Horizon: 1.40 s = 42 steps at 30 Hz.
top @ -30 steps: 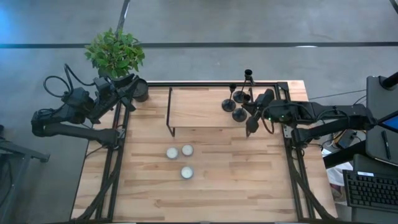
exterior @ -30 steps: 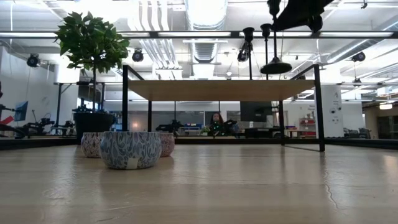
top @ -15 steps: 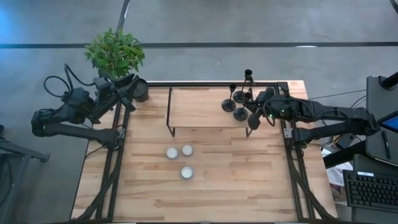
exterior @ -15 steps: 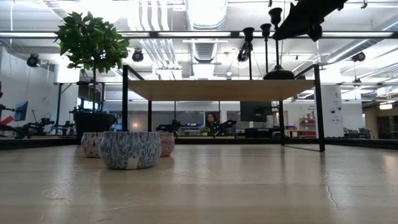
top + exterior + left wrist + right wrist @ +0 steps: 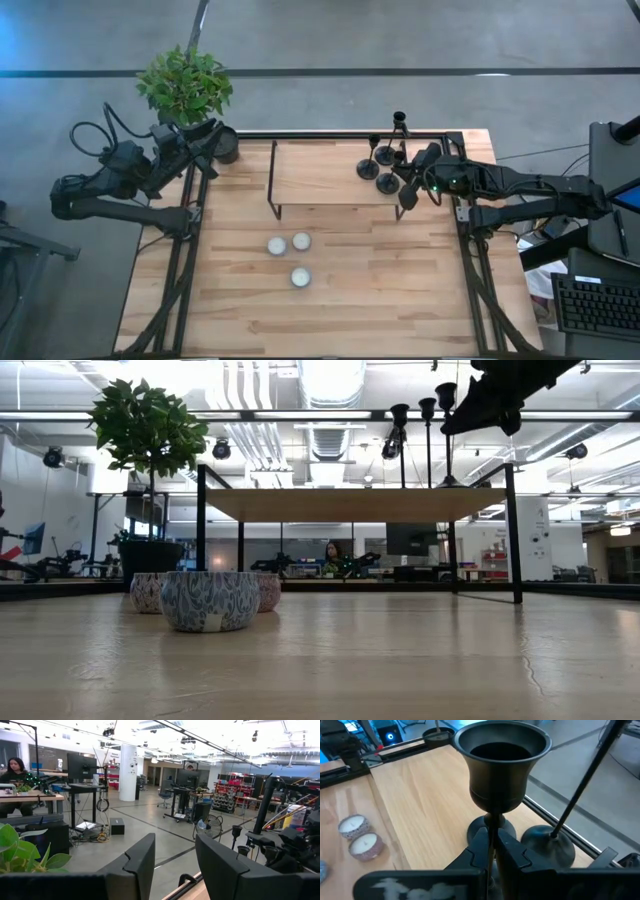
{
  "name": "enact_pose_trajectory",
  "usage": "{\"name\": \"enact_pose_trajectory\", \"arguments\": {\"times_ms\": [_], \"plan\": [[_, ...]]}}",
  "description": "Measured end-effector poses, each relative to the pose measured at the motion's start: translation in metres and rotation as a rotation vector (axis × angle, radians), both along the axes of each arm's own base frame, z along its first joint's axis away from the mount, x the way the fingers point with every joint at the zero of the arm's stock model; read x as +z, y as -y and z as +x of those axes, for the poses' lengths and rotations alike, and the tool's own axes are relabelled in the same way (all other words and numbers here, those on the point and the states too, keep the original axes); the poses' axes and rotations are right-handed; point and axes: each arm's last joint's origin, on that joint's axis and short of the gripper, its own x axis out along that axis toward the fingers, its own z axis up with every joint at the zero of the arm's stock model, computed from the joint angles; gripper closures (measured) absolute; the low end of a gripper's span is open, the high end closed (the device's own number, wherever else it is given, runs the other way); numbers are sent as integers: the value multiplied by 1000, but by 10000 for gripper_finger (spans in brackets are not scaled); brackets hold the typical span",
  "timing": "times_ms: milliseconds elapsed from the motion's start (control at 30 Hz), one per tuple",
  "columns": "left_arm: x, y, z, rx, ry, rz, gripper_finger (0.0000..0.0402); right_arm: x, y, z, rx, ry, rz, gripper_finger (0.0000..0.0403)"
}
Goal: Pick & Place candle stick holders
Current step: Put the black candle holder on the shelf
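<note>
A: From the high view, where do the candle stick holders [image 5: 385,165] stand?

B: All three cluster at the right end of a raised wooden shelf [image 5: 320,175] over the worktop [image 5: 380,290]. The right claw [image 5: 403,192] reaches in among them from the right. The left claw [image 5: 205,150] waits off the worktop's far left corner, beside a potted plant [image 5: 186,88]. Three tealights [image 5: 289,255] lie on the worktop in front of the shelf, well apart from the holders.

A: Does the low view add anything?

B: It gives heights. The shelf [image 5: 350,503] stands on thin black legs, the holders' cups [image 5: 422,408] rise above it, and the right claw [image 5: 478,415] hangs at cup level beside the rightmost stem. The tealights [image 5: 208,600] loom close, and a person sits in the room far behind.

A: And the left wrist view?

B: Its fingers [image 5: 140,865] stand apart with nothing between them. Past them lie the room, a person seated at a desk, plant leaves, and the holders [image 5: 240,842] far off beside the other arm.

A: The right wrist view?

B: Only there does the grip show: the right claw [image 5: 492,842] is pressed together, pinching the thin stem of one holder [image 5: 502,762] just under its cup. A second holder's disc base [image 5: 545,845] rests on the shelf just beside it, and two tealights [image 5: 360,836] sit on the worktop below.
</note>
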Motion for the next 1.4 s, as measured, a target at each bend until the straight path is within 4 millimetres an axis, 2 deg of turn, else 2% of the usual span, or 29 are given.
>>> {"name": "enact_pose_trajectory", "arguments": {"times_ms": [967,1400], "plan": [[0,0,0,0,0,0,252,-2,2,0,-8,-22,-4,390],[0,0,0,0,0,0,252,-4,2,0,-8,-30,0,330]]}}
